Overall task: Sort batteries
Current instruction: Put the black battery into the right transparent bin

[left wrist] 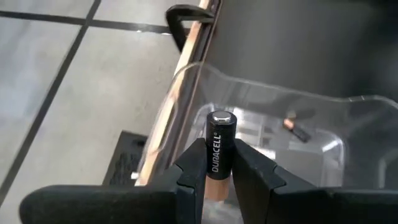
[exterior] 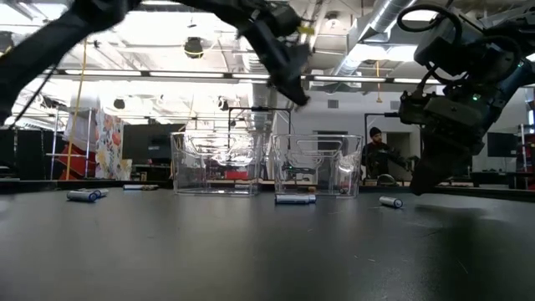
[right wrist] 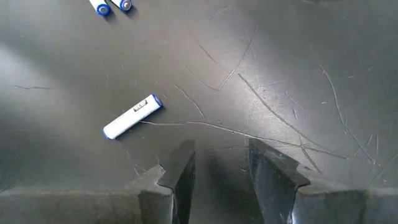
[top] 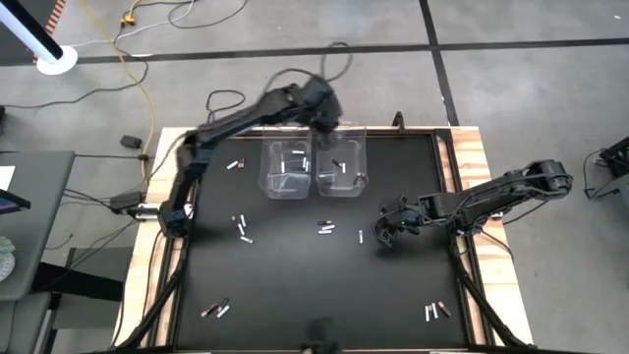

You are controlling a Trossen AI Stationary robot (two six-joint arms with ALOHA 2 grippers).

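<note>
1. A yellow cable (top: 138, 59) trails across the grey floor — beyond the table's far left corner.
2. A white round base (top: 56, 62) stands nearby.
3. A person (exterior: 378, 155) sits in the room behind.

Grey concrete floor (top: 511, 88) all around, split into big slabs by dark seams. A yellow cable (top: 138, 79) snakes across it on the far left, with loose black cords (top: 221, 98) near it. There's a white round stand base in the far left corner and a grey desk edge (top: 34, 226) on the left. Level across, it's a big workshop: exposed silver ceiling ducts (exterior: 376, 25), long bright strip lights (exterior: 159, 75), a colourful patterned panel (exterior: 104, 138) on the left, and a person sitting in dark clothes (exterior: 376, 155) far right.
</note>
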